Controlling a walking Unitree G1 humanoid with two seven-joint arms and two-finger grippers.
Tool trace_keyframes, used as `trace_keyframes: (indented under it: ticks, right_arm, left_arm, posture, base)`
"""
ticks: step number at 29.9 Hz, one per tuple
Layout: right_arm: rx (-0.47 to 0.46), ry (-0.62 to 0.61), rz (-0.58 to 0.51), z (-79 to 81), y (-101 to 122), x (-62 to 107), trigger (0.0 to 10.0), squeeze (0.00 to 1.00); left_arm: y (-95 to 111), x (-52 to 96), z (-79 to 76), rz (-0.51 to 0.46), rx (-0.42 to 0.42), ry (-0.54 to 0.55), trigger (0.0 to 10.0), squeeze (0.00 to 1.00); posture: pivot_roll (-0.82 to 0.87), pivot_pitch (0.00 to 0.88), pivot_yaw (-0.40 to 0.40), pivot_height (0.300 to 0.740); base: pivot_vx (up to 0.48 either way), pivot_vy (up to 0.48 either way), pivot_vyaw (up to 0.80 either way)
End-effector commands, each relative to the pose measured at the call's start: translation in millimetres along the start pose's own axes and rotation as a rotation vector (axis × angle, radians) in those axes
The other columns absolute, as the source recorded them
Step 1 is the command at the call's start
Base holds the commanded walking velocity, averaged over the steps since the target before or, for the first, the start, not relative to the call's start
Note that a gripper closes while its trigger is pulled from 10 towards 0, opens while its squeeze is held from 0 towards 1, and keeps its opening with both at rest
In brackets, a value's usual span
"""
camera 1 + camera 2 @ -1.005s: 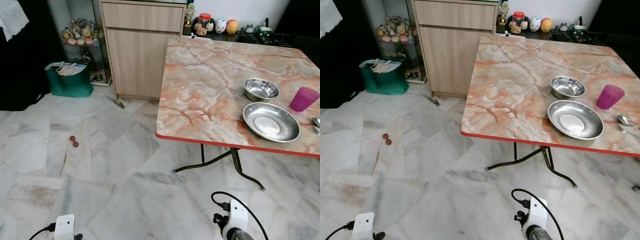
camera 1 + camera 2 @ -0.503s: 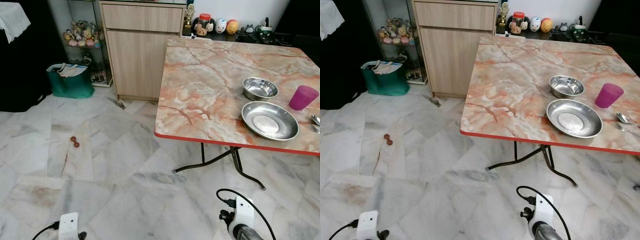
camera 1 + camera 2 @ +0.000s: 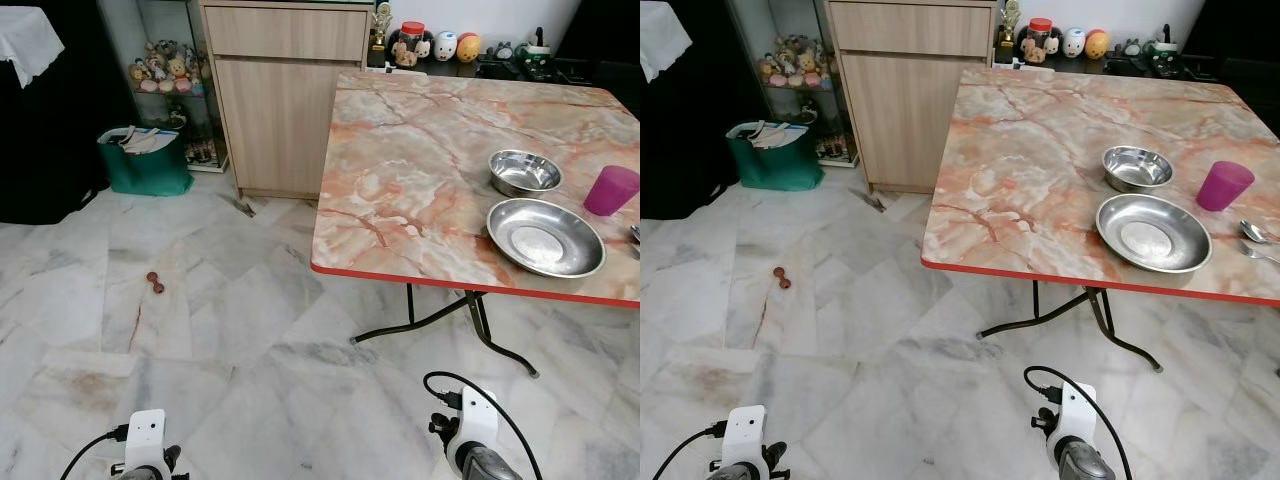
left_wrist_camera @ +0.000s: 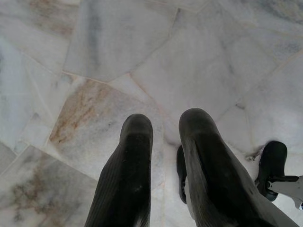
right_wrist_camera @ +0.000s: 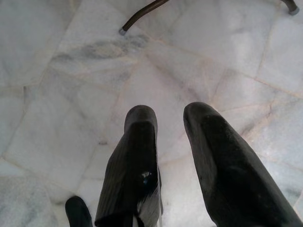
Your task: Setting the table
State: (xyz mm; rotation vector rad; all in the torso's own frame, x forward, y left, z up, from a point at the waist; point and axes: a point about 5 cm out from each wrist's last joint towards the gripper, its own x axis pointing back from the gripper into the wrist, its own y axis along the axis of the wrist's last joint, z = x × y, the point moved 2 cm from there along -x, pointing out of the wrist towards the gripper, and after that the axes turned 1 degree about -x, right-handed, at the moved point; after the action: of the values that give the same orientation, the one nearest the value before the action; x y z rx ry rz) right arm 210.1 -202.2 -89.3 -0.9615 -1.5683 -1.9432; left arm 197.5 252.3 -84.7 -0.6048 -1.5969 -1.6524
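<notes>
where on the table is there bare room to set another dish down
The table's whole left half and far side are bare marble, from the red front edge back. The right front is crowded: small bowl, steel plate, pink cup and spoons sit close together.

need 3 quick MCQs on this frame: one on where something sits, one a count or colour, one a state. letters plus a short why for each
1. Where is the pink cup?
A. on the floor
B. on the table, beside the small steel bowl
C. on the wooden cabinet

2. How many steel dishes are on the table?
A. one
B. two
C. four

3. What state are the jaws of the left gripper and right gripper in?
A. open, holding nothing
B. shut on a spoon
C. shut on the cup

Answers:
1 B: the cup stands on the marble top, apart from the bowl.
2 B: the small bowl and the wide steel plate.
3 A: both wrist views show a gap with bare floor beyond.
</notes>
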Motion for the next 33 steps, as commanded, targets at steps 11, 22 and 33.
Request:
trace_keyframes:
  ticks: [11,22,33]
  right_arm:
    - [-0.008,-0.015,0.027,-1.1,-12.3,2.6,10.0,0.00]
    - [0.019,-0.019,0.041,-3.8,-8.8,1.6,10.0,0.00]
    - [0.024,-0.041,0.046,-14.1,-7.8,2.7,10.0,0.00]
  left_arm:
    - [-1.3,0.4,0.4,0.002,-0.023,0.000,10.0,0.00]
    - [-5.4,0.8,-4.7,0.009,-0.023,-0.009,10.0,0.00]
    - [-8.1,1.2,-7.2,0.013,-0.018,-0.016,10.0,0.00]
  posture:
    - [0.05,0.000,-0.031,0.740]
    - [0.05,0.000,-0.052,0.740]
    - [0.06,0.000,-0.057,0.740]
  base:
    - [0.000,-0.127,0.00]
    - [0.000,-0.320,-0.18]
    - [0.000,-0.328,-0.13]
